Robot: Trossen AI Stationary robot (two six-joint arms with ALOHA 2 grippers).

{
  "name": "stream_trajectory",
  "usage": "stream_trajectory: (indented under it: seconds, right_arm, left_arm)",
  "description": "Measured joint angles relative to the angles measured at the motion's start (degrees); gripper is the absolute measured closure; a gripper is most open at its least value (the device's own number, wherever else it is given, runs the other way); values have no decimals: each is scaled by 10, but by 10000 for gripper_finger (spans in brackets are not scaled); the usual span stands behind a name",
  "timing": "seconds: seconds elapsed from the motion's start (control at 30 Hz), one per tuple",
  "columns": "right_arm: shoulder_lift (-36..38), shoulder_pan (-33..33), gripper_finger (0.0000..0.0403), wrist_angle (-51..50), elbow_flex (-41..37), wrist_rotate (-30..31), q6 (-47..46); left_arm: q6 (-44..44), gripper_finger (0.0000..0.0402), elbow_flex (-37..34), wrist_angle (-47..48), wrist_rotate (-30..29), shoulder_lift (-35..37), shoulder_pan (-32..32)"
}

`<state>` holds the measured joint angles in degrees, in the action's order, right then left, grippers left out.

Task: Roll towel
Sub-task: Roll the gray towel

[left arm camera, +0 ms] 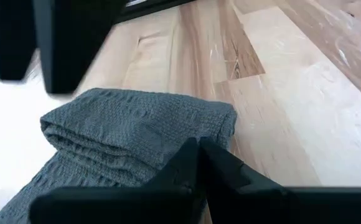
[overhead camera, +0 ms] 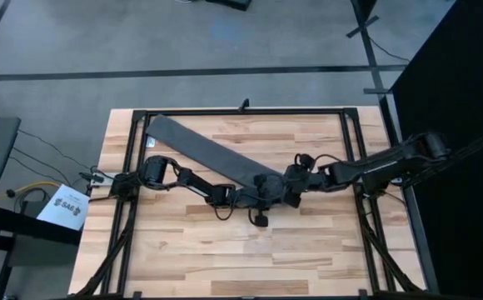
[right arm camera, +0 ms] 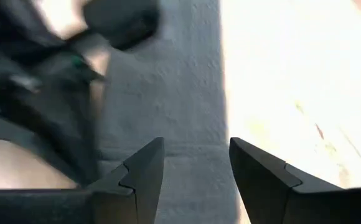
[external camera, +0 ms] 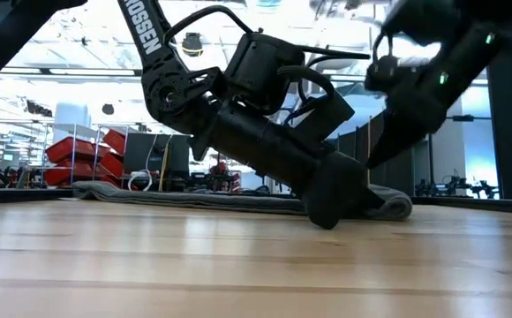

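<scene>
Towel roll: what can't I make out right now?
- High view: the towel's rolled end is hidden under both grippers.
- Low view: the dark left arm covers the fold.
- Right wrist view: blurred; right gripper fingers apart over cloth.
- Left wrist view: left gripper fingers together.

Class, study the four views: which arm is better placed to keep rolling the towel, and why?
Probably the left. The left gripper sits shut against the towel at its folded end, while the right gripper hangs open above flat cloth.

A light wooden table (overhead camera: 308,250) carries 1 dark grey towel (overhead camera: 200,143).
</scene>
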<state>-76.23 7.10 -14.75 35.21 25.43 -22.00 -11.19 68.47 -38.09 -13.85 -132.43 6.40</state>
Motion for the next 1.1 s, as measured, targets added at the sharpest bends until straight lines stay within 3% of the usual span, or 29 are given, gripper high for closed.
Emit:
stream_trajectory:
  seconds: [0.2, 0.53, 0.8, 0.97, 1.1]
  right_arm:
    - [-48, -51, 233, 73, -18, -1, 55]
    - [-120, -96, 233, 80, -17, -6, 58]
    - [-42, -104, 233, 12, -19, 25, 58]
    - [28, -81, 233, -1, -19, 19, 59]
    - [39, -56, 233, 34, -35, -12, 59]
  left_arm:
    - [-6, 396, -2, 10, 1, 8, -2]
    - [-5, 396, -2, 18, -1, 9, -3]
    - [-3, 396, -2, 24, -3, 9, -4]
    - [-3, 396, -2, 24, -3, 9, -4]
    - [-3, 396, -2, 28, -1, 13, -5]
